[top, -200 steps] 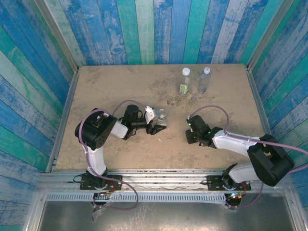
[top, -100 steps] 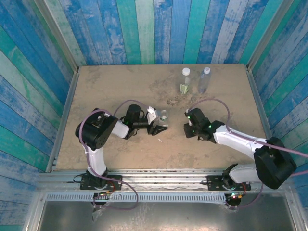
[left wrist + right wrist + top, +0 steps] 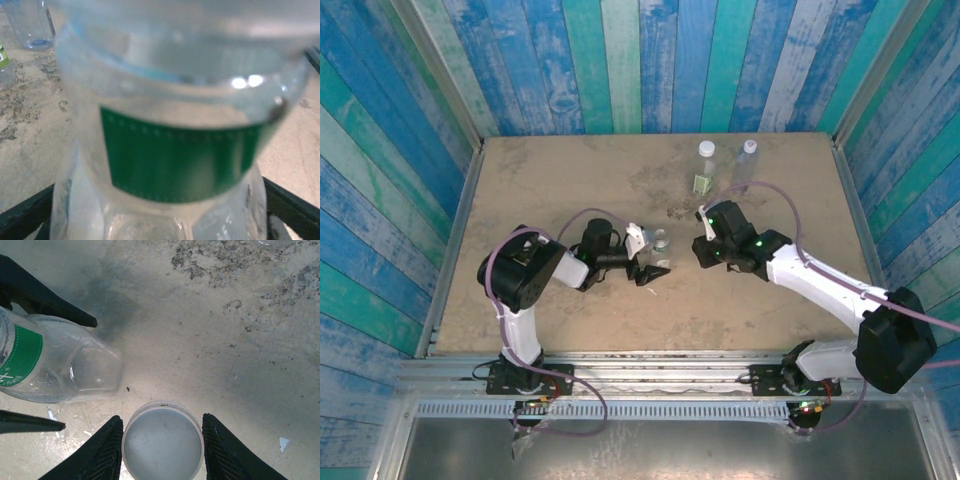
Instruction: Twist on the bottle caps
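the top view is evenly, softly lit, shadows faint. the left wrist view is badly out of focus: the bottle [image 3: 175, 165] is a smear with glare spots toward 2 o'clock. the right wrist view is sharp, the cap [image 3: 162, 440] crisp, the table [image 3: 200, 355] bright at centre, shadowed toward 11 o'clock.

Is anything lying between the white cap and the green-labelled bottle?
Nothing: in the right wrist view only bare table separates the cap from the bottle.
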